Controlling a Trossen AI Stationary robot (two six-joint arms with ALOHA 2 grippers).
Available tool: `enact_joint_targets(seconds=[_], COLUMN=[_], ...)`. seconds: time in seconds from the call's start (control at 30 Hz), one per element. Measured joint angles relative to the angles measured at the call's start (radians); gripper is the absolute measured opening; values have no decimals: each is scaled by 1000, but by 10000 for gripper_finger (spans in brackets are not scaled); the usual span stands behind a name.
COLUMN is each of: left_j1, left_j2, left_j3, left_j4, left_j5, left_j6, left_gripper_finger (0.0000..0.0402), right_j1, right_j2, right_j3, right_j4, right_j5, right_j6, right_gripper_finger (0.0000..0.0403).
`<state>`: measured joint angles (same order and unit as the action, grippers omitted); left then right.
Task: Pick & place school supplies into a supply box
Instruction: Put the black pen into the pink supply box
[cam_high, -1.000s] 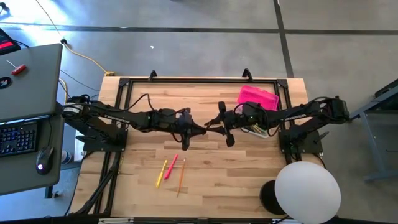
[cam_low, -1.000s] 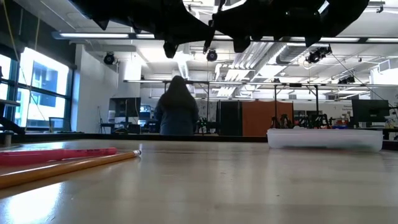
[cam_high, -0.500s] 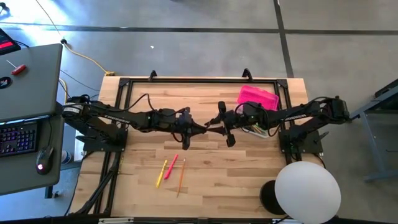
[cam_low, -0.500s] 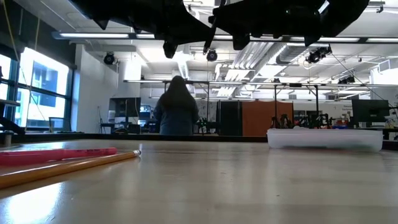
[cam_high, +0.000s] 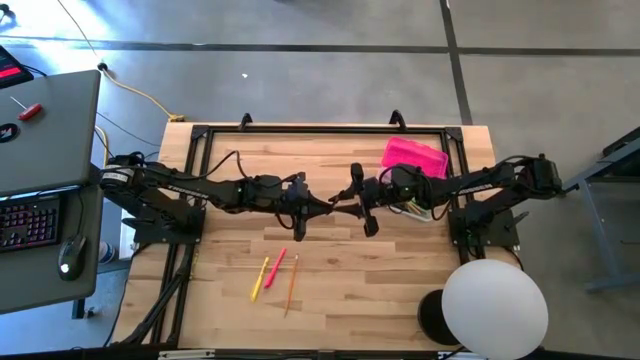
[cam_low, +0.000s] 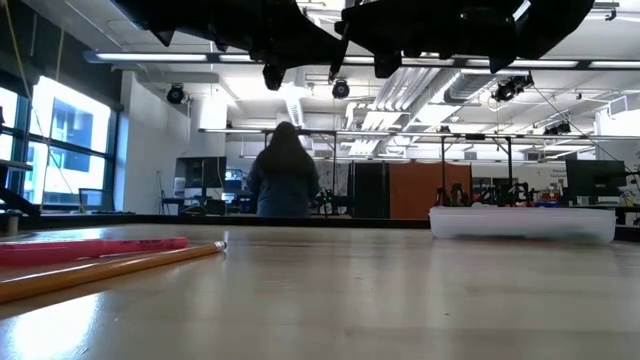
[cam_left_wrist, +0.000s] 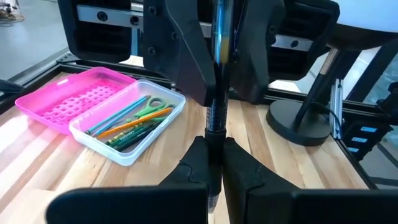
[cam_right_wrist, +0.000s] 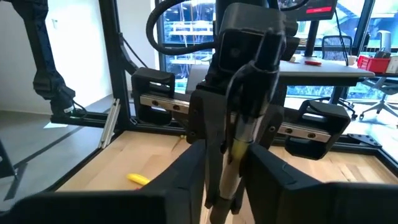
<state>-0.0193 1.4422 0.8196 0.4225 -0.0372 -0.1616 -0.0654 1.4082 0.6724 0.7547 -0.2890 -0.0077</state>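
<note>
You are partway through: the supply box (cam_left_wrist: 127, 127), its pink lid (cam_high: 414, 156) swung open, already holds several pens and pencils plus the green-handled scissors (cam_left_wrist: 149, 111), while a yellow pencil (cam_high: 259, 279), a pink-red one (cam_high: 277, 262) and an orange one (cam_high: 292, 282) lie loose on the table (cam_high: 330, 290).

Your two claws meet tip to tip in mid-air over the table's middle, passing a dark pen (cam_left_wrist: 217, 74) between them. The left gripper (cam_left_wrist: 213, 163) is clamped on one end. The right gripper (cam_right_wrist: 227, 163) has its fingers around the same pen, but you cannot tell whether they grip it.

The box sits just behind the right gripper, beside that arm. The loose pencils lie below and to the near side of the left gripper.
</note>
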Motion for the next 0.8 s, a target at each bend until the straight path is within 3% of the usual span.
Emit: enact_joint_targets(seconds=[0.33, 0.57, 0.8], left_j1=[0, 0, 0], left_j2=[0, 0, 1], left_j3=[0, 0, 0], left_j4=[-3, -10, -9], left_j5=[-22, -28, -81], left_j6=[1, 0, -3], left_gripper_finger=[47, 50, 116], right_j1=[0, 1, 0], right_j2=[0, 0, 0], right_j3=[0, 1, 2], right_j4=[-5, -32, -74], right_j5=[17, 52, 61], right_j6=[8, 6, -1], right_gripper_finger=[13, 21, 17])
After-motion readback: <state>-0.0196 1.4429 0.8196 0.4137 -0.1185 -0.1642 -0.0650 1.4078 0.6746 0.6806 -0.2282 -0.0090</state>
